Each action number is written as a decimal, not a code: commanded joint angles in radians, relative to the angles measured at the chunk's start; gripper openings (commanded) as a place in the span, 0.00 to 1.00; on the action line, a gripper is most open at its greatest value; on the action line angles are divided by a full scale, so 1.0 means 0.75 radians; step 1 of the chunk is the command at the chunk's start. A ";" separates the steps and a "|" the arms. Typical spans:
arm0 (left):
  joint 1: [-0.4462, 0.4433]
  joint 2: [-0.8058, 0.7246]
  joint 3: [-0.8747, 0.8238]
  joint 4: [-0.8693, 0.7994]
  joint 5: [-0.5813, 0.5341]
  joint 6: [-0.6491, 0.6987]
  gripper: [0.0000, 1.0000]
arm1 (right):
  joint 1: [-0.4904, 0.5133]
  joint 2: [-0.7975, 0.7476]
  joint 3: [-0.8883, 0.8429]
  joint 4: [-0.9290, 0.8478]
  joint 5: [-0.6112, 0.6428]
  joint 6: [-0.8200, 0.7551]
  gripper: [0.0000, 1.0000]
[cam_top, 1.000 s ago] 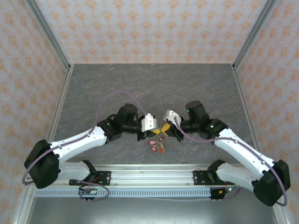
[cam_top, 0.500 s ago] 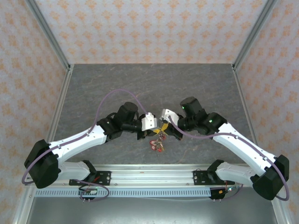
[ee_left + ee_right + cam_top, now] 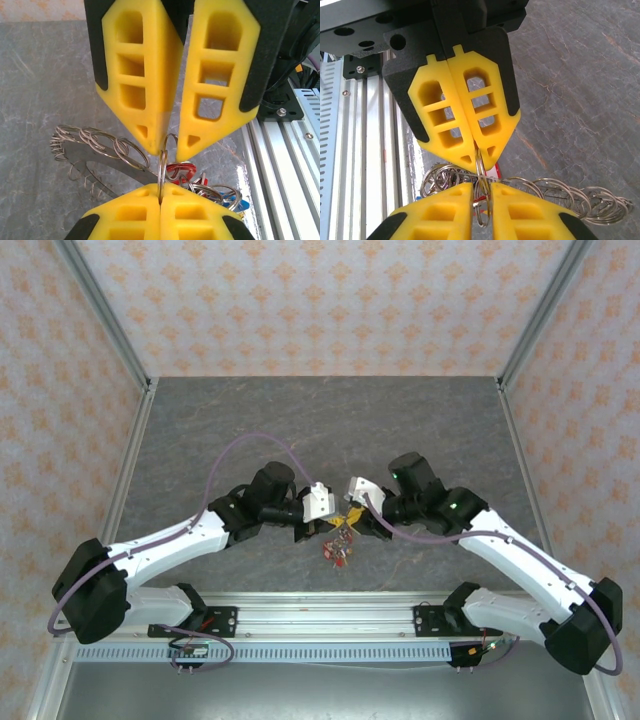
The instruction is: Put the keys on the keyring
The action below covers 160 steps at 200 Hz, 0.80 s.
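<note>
- The left pincer (image 3: 160,194) is shut tight, and a thin steel ring of the keyring (image 3: 161,167) is pinched edge-on between its yellow fingertips.
- The right pincer (image 3: 170,144) is set tip to tip against the left one. Its jaws are parted a little and the same ring is passed through the gap, with no clamping seen.
- Both pincers are met over the middle of the grey surface (image 3: 250,420), toward its near edge, just beyond the rail (image 3: 330,625).
- In the top view the keyring is seen as a small tangle of silvery loops with red bits, just below and between the two tips.
- A string of linked loops (image 3: 100,145) is spread to one side of the pinched ring, with a flat metal blade (image 3: 107,167) under them.
- Red tags (image 3: 176,170) and a blue tag (image 3: 234,202) are bunched just beside the ring on the other side.
- No clear shadows of the loops are seen on the surface. Whether the bundle is touching it cannot be told.
</note>
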 commanded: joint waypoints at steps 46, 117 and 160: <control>-0.007 -0.048 -0.028 0.208 0.083 -0.089 0.00 | -0.058 -0.068 -0.152 0.246 -0.138 0.119 0.18; -0.007 -0.066 -0.027 0.221 0.051 -0.090 0.00 | -0.090 -0.070 -0.188 0.178 -0.034 0.104 0.11; -0.007 -0.041 -0.037 0.254 0.052 -0.104 0.00 | -0.098 -0.087 -0.240 0.221 -0.036 0.145 0.13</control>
